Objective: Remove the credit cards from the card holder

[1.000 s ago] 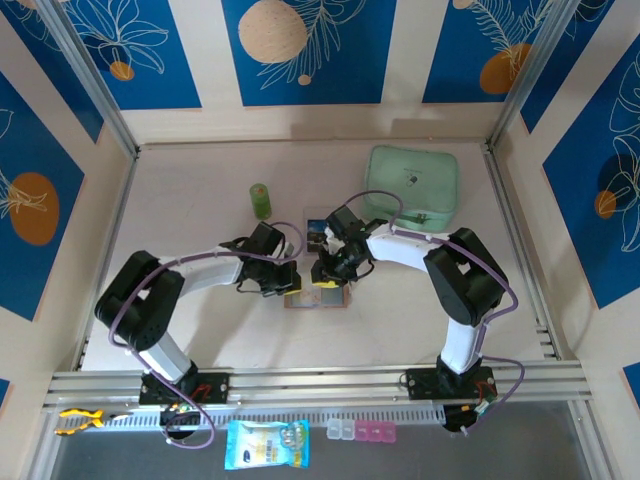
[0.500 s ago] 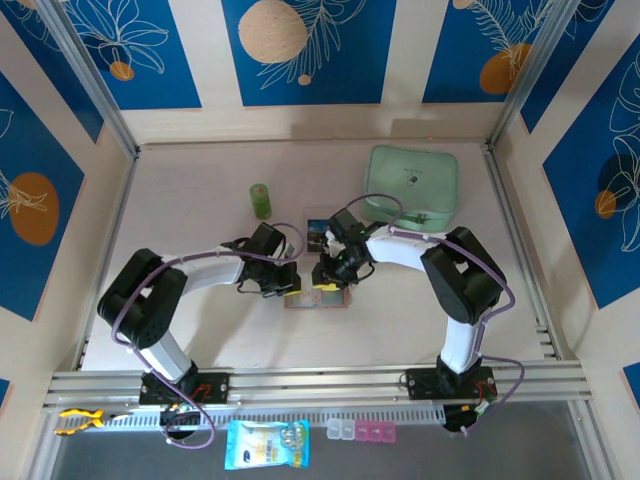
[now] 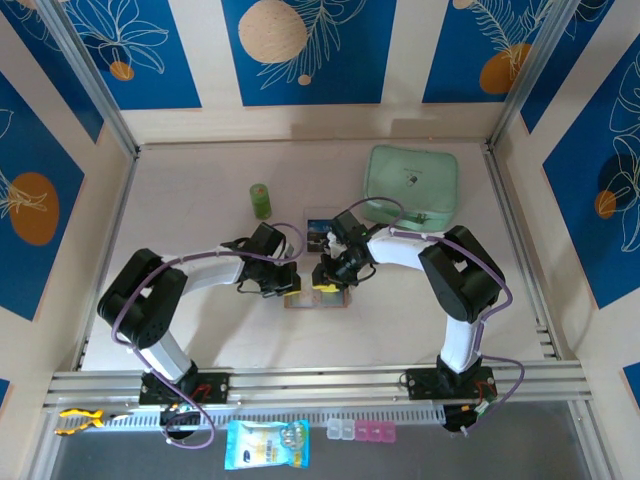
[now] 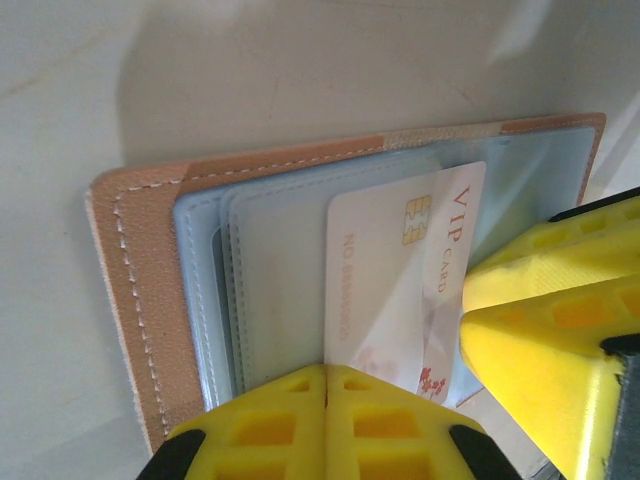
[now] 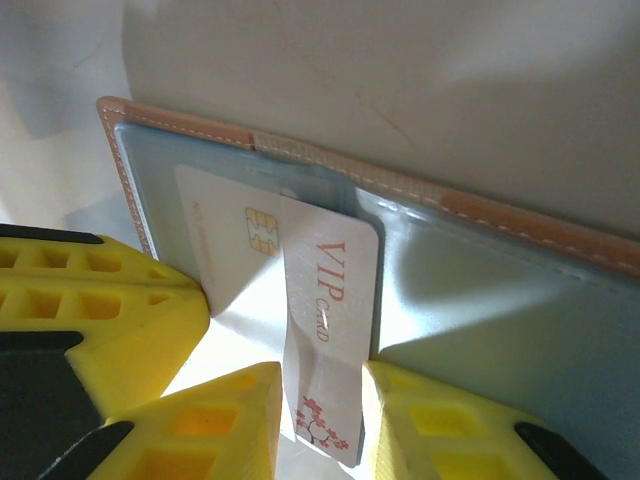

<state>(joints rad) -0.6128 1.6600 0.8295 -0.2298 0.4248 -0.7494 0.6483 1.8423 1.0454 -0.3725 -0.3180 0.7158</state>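
The left gripper (image 4: pixel 326 385) has its fingers clenched together, tips at the edge of the open card holder (image 4: pixel 130 270), against a white VIP card (image 5: pixel 250 250) that sticks partway out of the greyish-blue sleeve. The right gripper (image 5: pixel 322 400) has its fingers partly apart, flanking that card's free end; whether they clamp it cannot be told. The salmon-tan holder lies flat mid-table (image 3: pixel 400 320) between both grippers. Just far of it lies a dark printed card (image 3: pixel 318 232); far right sits a mint-green pouch (image 3: pixel 412 185), and far left a green bottle (image 3: pixel 260 200).
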